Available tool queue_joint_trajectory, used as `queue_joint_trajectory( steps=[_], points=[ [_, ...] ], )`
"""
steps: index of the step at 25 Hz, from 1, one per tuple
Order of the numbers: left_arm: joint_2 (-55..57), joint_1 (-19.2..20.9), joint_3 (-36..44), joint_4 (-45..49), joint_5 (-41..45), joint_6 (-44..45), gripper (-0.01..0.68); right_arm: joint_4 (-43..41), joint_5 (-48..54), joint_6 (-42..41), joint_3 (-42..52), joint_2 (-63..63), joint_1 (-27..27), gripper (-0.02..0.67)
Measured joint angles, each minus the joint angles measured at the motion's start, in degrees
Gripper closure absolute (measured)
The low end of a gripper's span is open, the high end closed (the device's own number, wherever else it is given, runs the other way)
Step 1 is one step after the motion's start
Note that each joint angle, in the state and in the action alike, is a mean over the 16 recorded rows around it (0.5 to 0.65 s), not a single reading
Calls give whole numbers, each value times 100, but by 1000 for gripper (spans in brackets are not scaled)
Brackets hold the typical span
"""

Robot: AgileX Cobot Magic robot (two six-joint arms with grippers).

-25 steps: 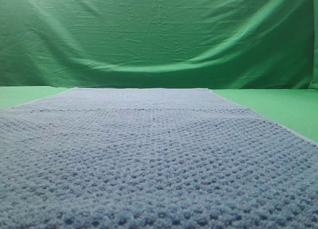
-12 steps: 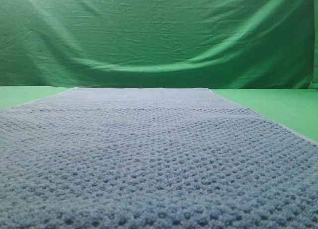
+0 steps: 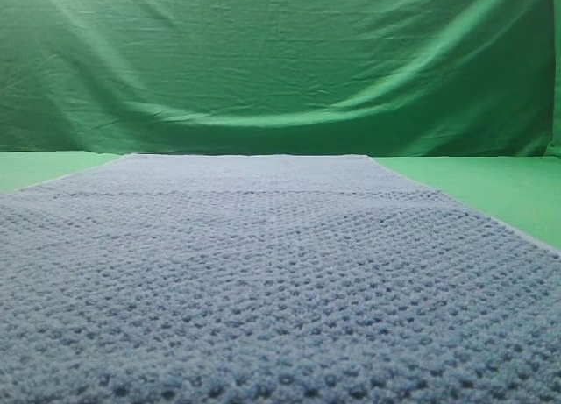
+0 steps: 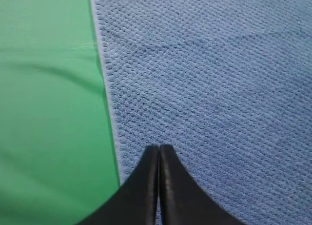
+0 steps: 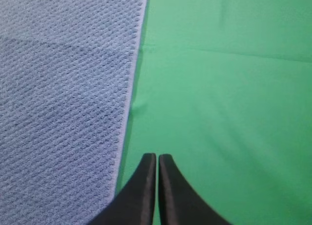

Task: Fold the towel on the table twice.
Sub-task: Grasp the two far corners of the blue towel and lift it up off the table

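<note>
— On the worktop [image 3: 517, 189], where is the towel [image 3: 263, 264]?
— Spread flat, unfolded.
— Left hand [image 4: 159, 149]?
— Pressed together, empty, over the towel's left edge.
— Right hand [image 5: 157, 157]?
— Pressed together, empty, over bare worktop just beside the right edge.

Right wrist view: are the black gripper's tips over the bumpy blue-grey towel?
No, the right gripper points over the smooth green table, beside the bumpy blue-grey towel.
</note>
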Motion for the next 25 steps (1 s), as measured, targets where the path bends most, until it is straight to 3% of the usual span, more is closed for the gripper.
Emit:
queue_joint_trajectory(
  steps=[10, 20, 25],
  points=[
    [2500, -80, -1213, 82, -54, 321, 673, 46, -195, -18, -1290, 2386, 406, 649],
    [4068, 257, -2208, 159, -129, 489, 673, 85, -454, -20, -2382, 4227, 445, 644],
    [4467, 451, -2462, 157, -176, 585, 641, 87, -517, -20, -2763, 4864, 445, 570]
  ],
)
